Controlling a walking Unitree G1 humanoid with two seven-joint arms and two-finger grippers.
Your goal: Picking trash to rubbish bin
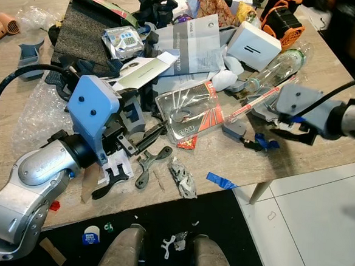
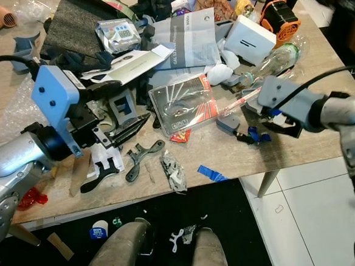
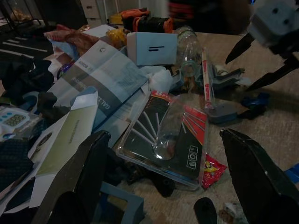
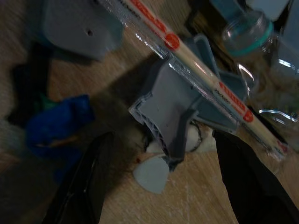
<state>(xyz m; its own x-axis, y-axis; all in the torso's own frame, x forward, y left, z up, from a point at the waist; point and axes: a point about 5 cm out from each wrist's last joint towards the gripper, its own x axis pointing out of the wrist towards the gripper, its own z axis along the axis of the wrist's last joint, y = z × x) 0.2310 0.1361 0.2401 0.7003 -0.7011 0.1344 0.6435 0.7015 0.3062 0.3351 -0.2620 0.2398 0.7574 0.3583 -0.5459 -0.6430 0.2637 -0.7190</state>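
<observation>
Our right tool, fingers spread apart, hovers over a grey plastic piece under wrapped chopsticks near the counter edge, lined up to straddle it. Our left tool, also apart, faces the clear blister pack, holding nothing.

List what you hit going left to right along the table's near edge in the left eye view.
left gripper → dark grey plastic bracket → crumpled silver wrapper → blue tape strip → right gripper, hovering further back near the chopstick packet.
</observation>
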